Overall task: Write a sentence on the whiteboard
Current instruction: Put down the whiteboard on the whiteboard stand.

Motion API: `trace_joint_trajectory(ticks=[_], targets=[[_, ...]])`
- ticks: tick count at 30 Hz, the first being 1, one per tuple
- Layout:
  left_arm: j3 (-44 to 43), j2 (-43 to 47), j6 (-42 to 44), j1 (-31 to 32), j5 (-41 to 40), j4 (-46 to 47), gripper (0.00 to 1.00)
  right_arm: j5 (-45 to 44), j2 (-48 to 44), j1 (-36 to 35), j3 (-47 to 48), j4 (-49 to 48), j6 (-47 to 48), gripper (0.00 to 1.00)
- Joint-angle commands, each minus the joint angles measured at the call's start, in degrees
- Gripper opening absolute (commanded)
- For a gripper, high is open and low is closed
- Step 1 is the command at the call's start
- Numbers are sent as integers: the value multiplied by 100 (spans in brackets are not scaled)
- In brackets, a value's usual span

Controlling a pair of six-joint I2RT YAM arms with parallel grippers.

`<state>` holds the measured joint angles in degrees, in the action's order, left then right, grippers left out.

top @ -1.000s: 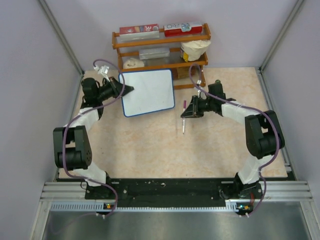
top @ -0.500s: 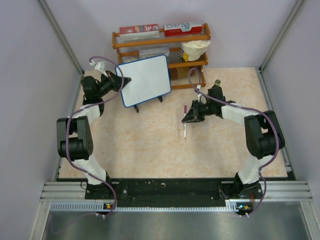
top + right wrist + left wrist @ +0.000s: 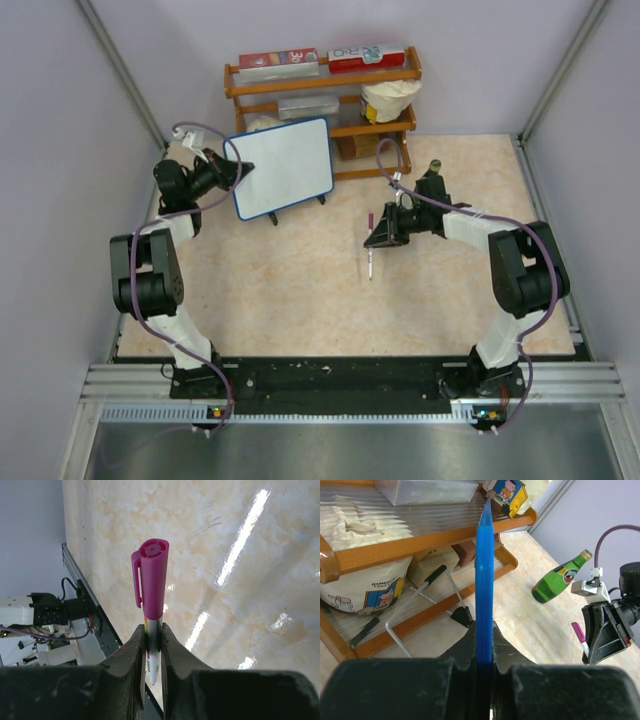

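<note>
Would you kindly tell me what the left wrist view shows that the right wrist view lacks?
Only the left wrist view: the blue-framed white board edge-on in the left claw, the orange wooden shelf and a green bottle. Only the right wrist view: the black rail at the table edge. Both: the magenta-capped marker pen in the right claw and the beige marbled tabletop.

The left arm, folded sharply at its elbow, reaches toward the far left with its pincer [image 3: 238,172] clamped tight on the whiteboard's [image 3: 285,165] edge, while the right arm bends inward, its pincer [image 3: 378,236] angled downward and pinching a capped marker [image 3: 370,262].
</note>
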<state>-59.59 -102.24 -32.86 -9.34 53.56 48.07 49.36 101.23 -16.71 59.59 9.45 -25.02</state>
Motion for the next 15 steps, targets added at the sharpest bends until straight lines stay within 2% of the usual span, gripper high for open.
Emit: trace_joint_trajectory(ticks=[1, 8, 15], targets=[[123, 204, 737, -129, -707, -8, 0, 144, -7, -25, -53, -137, 146, 0], [150, 178, 1133, -147, -900, -369, 0, 144, -121, -17, -167, -154, 190, 0], [123, 309, 387, -103, -356, 359, 0, 170, -147, -25, -238, -224, 164, 0]])
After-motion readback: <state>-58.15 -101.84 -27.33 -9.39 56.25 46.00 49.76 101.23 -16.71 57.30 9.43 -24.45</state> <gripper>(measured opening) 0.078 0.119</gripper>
